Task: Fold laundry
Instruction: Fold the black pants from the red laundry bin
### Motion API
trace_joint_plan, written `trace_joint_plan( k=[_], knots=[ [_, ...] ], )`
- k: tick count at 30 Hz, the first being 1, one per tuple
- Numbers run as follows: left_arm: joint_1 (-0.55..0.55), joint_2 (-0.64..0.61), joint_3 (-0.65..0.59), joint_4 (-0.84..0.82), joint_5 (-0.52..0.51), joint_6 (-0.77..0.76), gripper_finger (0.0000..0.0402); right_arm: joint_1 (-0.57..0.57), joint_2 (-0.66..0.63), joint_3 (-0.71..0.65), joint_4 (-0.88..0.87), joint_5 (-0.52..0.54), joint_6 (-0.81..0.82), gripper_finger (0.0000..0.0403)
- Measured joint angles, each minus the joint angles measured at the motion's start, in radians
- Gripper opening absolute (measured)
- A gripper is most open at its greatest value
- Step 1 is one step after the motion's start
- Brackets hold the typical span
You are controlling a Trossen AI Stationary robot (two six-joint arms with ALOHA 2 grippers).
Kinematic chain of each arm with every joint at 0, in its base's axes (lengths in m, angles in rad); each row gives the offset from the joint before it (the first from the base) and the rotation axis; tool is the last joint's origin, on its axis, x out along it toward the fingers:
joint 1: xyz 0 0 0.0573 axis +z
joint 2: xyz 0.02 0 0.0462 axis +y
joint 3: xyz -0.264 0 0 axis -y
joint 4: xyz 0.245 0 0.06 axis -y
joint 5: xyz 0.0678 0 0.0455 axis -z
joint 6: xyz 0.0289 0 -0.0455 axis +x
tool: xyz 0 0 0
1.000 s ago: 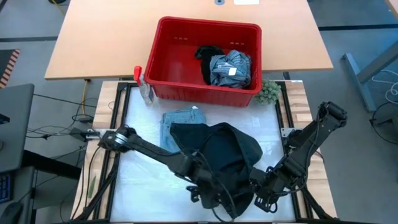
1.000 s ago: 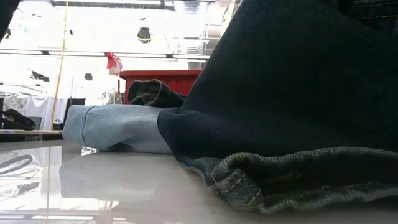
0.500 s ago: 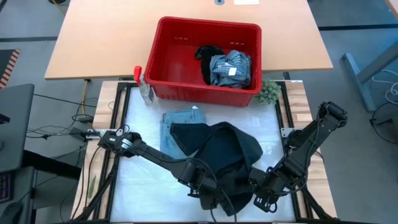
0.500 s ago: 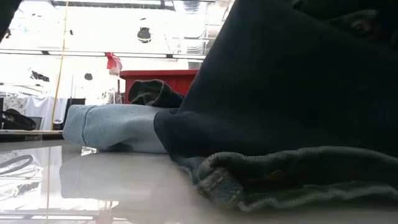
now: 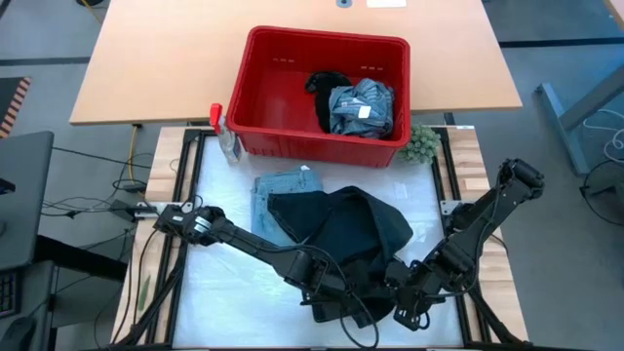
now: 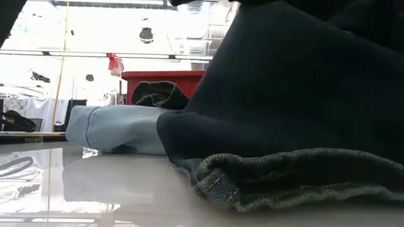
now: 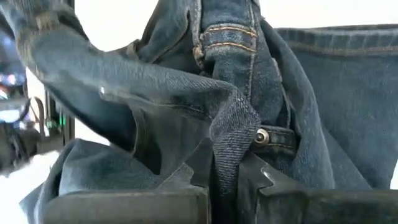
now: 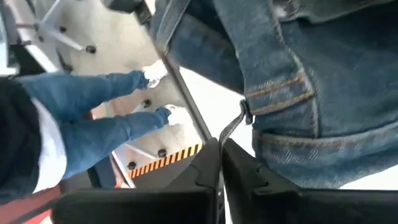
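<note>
my left end effector (image 7: 224, 186) just snapped shut on the dark jeans (image 5: 341, 239); right end effector (image 8: 221, 180) is letting go of them.

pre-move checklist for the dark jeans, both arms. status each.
1. Left gripper shut on the dark jeans: ok, a denim fold is pinched between its fingers.
2. Right gripper shut on the dark jeans: not ok, it is opening, though a thin edge of denim still sits between its fingers.
3. Dark jeans lifted off the table: not ok, the hem rests on the surface in the low view.
4. Light blue garment free of the jeans: not ok, the jeans overlap it.
5. Red basket out of the way: ok, beyond the jeans.
</note>
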Motion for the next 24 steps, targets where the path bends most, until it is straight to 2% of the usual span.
trace_joint_plan(
  k=[6, 10, 12, 15, 18, 20, 22, 24],
  knots=[
    [0.022, -0.083, 0.000, -0.035, -0.048, -0.088, 0.0004, 0.004, -0.089, 0.029, -0.001, -0.014, -0.048, 0.0083],
    [0.059, -0.164, 0.000, -0.050, -0.028, -0.220, 0.0002, 0.021, -0.177, 0.045, 0.005, 0.077, -0.054, 0.0103],
    [0.084, -0.202, -0.001, -0.077, 0.024, -0.306, 0.0002, 0.052, -0.219, 0.045, -0.002, 0.191, -0.081, 0.0109],
    [0.133, -0.263, -0.002, -0.122, 0.185, -0.467, 0.0002, 0.133, -0.261, 0.045, -0.028, 0.479, -0.134, 0.0112],
    [0.189, -0.299, -0.001, -0.171, 0.362, -0.640, 0.0001, 0.222, -0.265, 0.042, -0.067, 0.787, -0.122, 0.0113],
    [0.219, -0.302, -0.003, -0.198, 0.429, -0.746, 0.0001, 0.266, -0.244, 0.031, -0.061, 0.938, -0.095, 0.0113],
    [0.234, -0.302, -0.014, -0.218, 0.440, -0.817, 0.0001, 0.287, -0.210, 0.018, -0.029, 1.016, -0.068, 0.0113],
    [0.235, -0.302, -0.040, -0.209, 0.417, -0.844, 0.0001, 0.291, -0.170, 0.012, 0.036, 1.034, -0.064, 0.0113]
  ],
)
